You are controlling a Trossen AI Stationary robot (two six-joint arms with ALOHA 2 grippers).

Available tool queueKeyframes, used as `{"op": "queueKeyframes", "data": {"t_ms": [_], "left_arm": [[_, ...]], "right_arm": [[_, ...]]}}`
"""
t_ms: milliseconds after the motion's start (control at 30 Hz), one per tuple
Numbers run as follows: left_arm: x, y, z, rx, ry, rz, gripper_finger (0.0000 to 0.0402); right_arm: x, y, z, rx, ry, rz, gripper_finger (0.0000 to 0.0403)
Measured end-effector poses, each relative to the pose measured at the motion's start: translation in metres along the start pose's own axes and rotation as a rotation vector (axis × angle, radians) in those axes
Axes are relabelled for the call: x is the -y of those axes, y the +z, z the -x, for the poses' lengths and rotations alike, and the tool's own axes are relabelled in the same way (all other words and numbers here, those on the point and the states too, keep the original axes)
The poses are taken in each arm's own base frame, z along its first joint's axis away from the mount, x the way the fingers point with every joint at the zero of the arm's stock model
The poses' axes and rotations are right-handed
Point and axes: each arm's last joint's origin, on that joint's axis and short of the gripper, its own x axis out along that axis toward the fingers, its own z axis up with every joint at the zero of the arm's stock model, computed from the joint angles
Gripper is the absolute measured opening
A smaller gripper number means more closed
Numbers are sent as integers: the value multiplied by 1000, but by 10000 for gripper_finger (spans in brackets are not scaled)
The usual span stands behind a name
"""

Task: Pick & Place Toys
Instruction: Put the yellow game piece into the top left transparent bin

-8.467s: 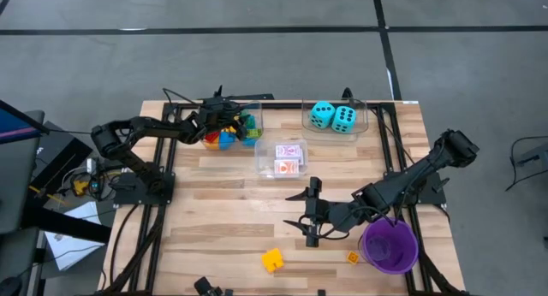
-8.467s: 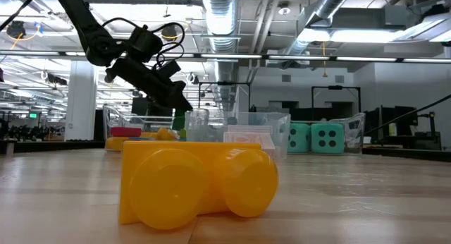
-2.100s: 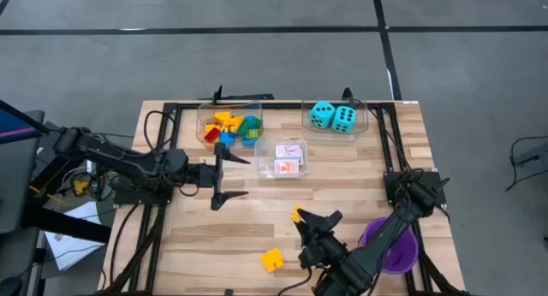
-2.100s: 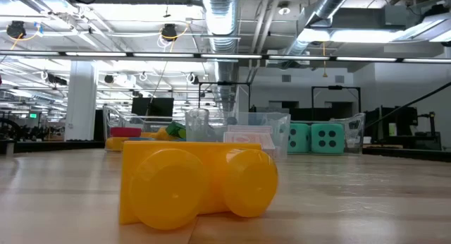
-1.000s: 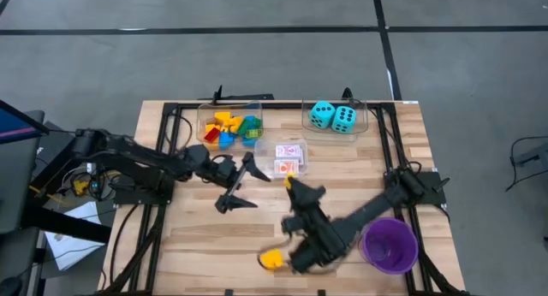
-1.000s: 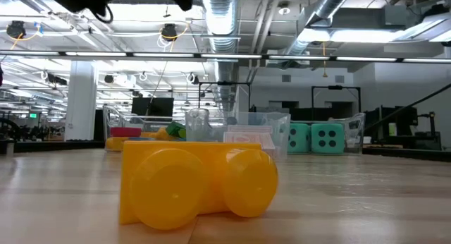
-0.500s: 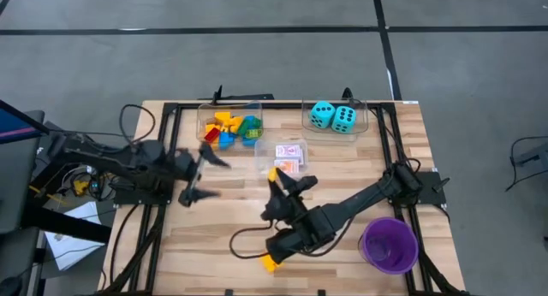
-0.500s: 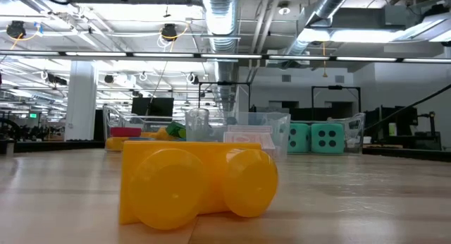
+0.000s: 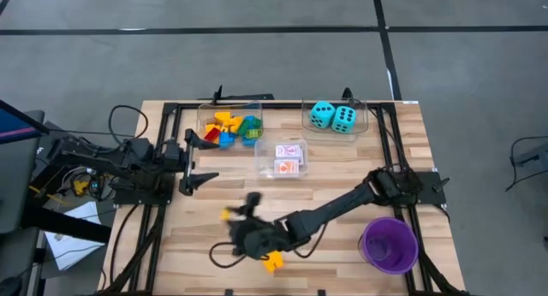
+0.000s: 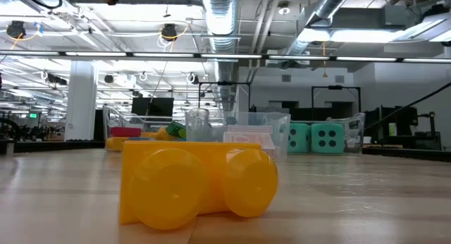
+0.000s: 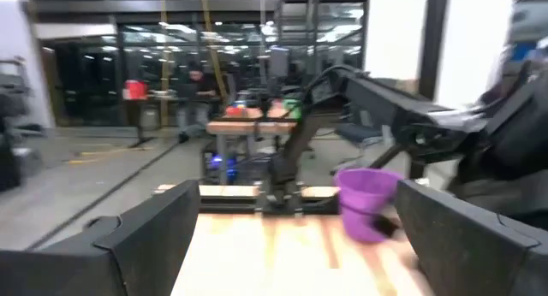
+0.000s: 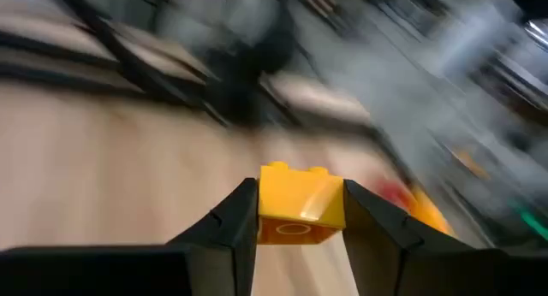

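My right gripper (image 9: 233, 216) reaches over the near left part of the table, shut on a small yellow-orange brick (image 12: 300, 206). A bigger yellow brick (image 9: 272, 262) lies on the table near the front edge, beside the right arm; it fills the low view's foreground (image 10: 197, 184). My left gripper (image 9: 195, 159) hovers open at the table's left side, near the bin of coloured bricks (image 9: 229, 127), with nothing between its fingers. Two turquoise dice (image 9: 333, 116) and red-and-white card packs (image 9: 289, 157) rest in their own clear bins. My right gripper pinches the small brick by two opposite side walls (image 12: 267, 212) between its two fingers (image 12: 229, 223). The fingers come about level from the table's right side. The brick is lifted clear of the table, studs up.
A purple cup (image 9: 390, 245) stands at the near right corner, also seen in the left wrist view (image 11: 368, 202). Three clear bins line the far part of the table. Black frame rails (image 9: 171, 133) run along the table's left and right sides.
My right gripper has carried the small brick from near the card bin toward the table's left and near edges, swinging the arm round. My left gripper has drawn back toward the table's left edge and turned, staying open.
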Motion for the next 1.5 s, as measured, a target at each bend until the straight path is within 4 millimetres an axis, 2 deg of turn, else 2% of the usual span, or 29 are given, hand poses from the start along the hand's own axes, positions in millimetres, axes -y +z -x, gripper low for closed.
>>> {"op": "queueKeyframes", "data": {"t_ms": [100, 167, 300, 433, 700, 933, 1067, 1133, 1333, 1400, 1500], "left_arm": [[-1, -1, 0, -10, 44, -41, 384], [-2, -1, 0, -15, 71, -50, 384], [-3, -4, 0, -46, 93, -64, 384], [-3, -7, 0, -76, 94, -106, 384], [-2, -7, -1, -80, 93, -106, 384], [-1, -11, -5, -102, 90, -110, 384], [-1, -11, -6, -105, 90, -110, 384], [-1, -11, -6, -102, 90, -95, 384], [-1, -12, -7, -111, 88, -89, 384], [0, -13, -8, -113, 88, -90, 384], [0, -13, -9, -114, 88, -90, 384]], "right_arm": [[2, 16, -7, 155, 186, 39, 126], [5, 20, -10, 203, 261, 68, 126], [13, 21, -15, 210, 365, 115, 126], [23, 24, -11, 194, 464, 114, 126], [22, 26, 24, 108, 664, 154, 126], [3, 15, 45, 4, 960, 141, 126], [2, 5, 55, -114, 997, 170, 126], [17, 7, 62, -170, 986, 184, 126], [90, 26, 98, -263, 846, 188, 126], [122, 34, 117, -265, 774, 168, 126], [180, 42, 158, -250, 608, 108, 126]]}}
